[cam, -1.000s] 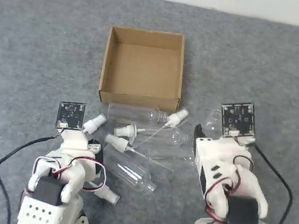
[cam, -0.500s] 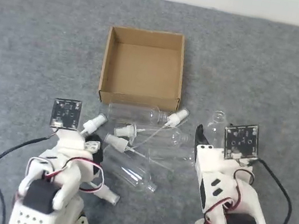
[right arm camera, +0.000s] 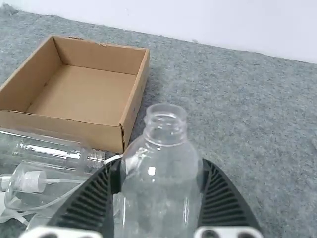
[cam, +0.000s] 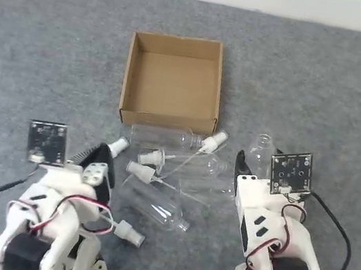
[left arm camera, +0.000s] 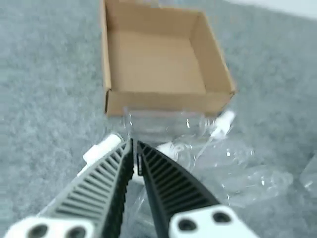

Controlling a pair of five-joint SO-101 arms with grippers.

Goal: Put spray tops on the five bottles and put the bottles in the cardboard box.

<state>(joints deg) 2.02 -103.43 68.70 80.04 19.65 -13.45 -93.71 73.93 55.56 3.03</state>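
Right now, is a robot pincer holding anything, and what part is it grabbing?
The right pincer grips an uncapped bottle by the sides of its body. The left pincer is shut on nothing.

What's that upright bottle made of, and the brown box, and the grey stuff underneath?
Upright bottle: probably clear plastic, glossy; the background shows through it and it glints. Box: plain brown cardboard, matte, with raw cut edges. Grey surface: looks like felt or short carpet, fuzzy and speckled.
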